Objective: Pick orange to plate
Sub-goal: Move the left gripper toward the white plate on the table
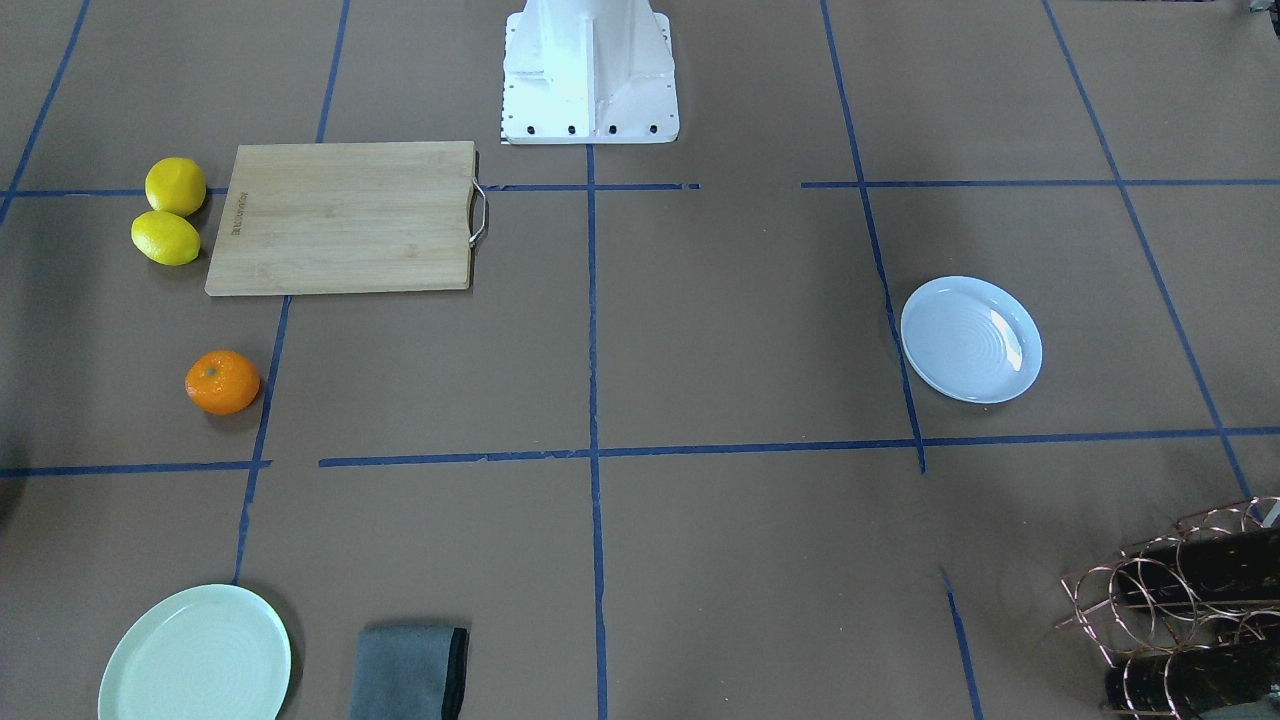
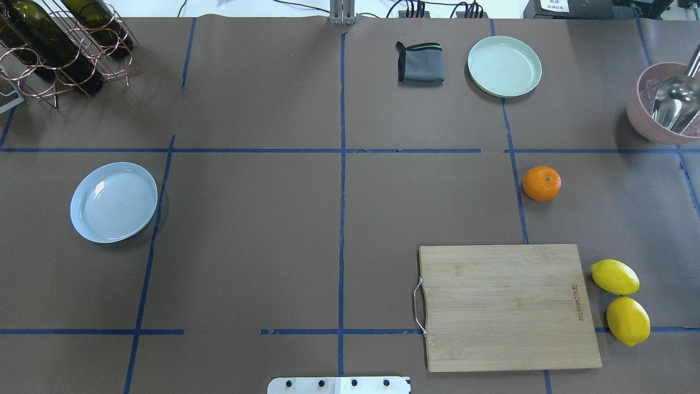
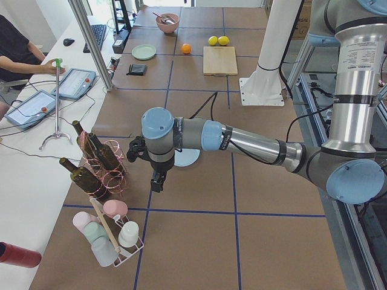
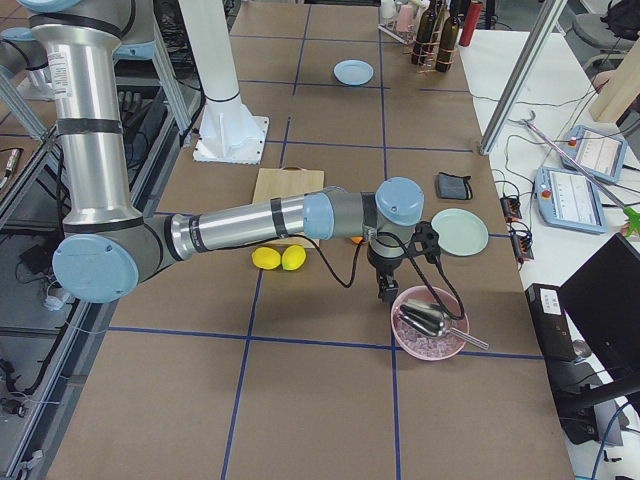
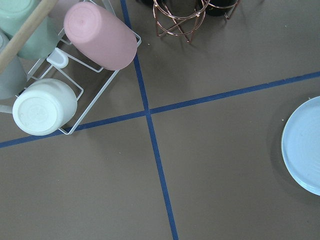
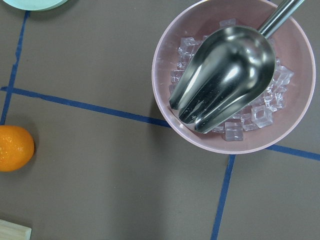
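Note:
The orange (image 2: 541, 183) rests on the brown table beyond the cutting board, also seen in the front view (image 1: 222, 382) and at the left edge of the right wrist view (image 6: 15, 148). The pale blue plate (image 2: 114, 202) lies empty far across the table (image 1: 971, 339); its rim shows in the left wrist view (image 5: 305, 150). My left gripper (image 3: 158, 181) hangs beside the plate, near the bottle rack. My right gripper (image 4: 385, 292) hangs between the orange and the pink bowl. Only the side views show the grippers, and both are open.
A wooden cutting board (image 2: 508, 306) and two lemons (image 2: 620, 301) lie near the orange. A mint-green plate (image 2: 504, 66) and grey cloth (image 2: 420, 63) sit further out. A pink bowl (image 6: 235, 75) holds ice and a metal scoop. Bottle rack (image 2: 60, 44) and cup rack (image 5: 60, 85) flank the blue plate.

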`<state>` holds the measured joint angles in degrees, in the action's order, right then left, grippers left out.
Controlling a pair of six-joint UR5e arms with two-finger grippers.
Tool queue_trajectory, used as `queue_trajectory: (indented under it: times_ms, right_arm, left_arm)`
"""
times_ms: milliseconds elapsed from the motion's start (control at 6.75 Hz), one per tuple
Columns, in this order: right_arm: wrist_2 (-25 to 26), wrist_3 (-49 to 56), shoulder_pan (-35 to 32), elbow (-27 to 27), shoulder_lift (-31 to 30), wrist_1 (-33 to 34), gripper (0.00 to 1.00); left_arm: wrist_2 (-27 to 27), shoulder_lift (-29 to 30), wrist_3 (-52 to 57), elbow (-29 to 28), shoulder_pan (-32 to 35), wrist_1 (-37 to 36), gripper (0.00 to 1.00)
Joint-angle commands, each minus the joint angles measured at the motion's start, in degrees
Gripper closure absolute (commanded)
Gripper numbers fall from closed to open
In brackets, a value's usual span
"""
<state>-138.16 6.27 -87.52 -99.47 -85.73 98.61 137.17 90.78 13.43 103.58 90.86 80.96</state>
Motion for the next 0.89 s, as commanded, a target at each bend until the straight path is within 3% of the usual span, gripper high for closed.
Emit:
queue_trajectory:
  times_ms: [0, 444, 593, 741]
  right_arm:
    - [0.0, 0.1, 0.1, -0.1, -0.3, 0.1, 0.00]
    - [-0.4, 0.1, 0.2, -0.1, -0.3, 0.1, 0.00]
    - [-0.4, 0.1, 0.2, 0.0, -0.3, 0.1, 0.00]
    - [-0.4, 0.1, 0.2, -0.1, -0.3, 0.1, 0.00]
  left_arm:
    - [1.1, -0.3, -11.3, -1.9, -11.1, 11.1, 0.00]
    - [-2.6, -0.3, -44.5, -8.0, -25.8, 34.6, 0.00]
    - [-6.6, -0.4, -52.8, -9.4, -31.3, 39.4, 0.00]
    - [-8.0, -0.4, -54.9, -12.0, -32.2, 42.7, 0.00]
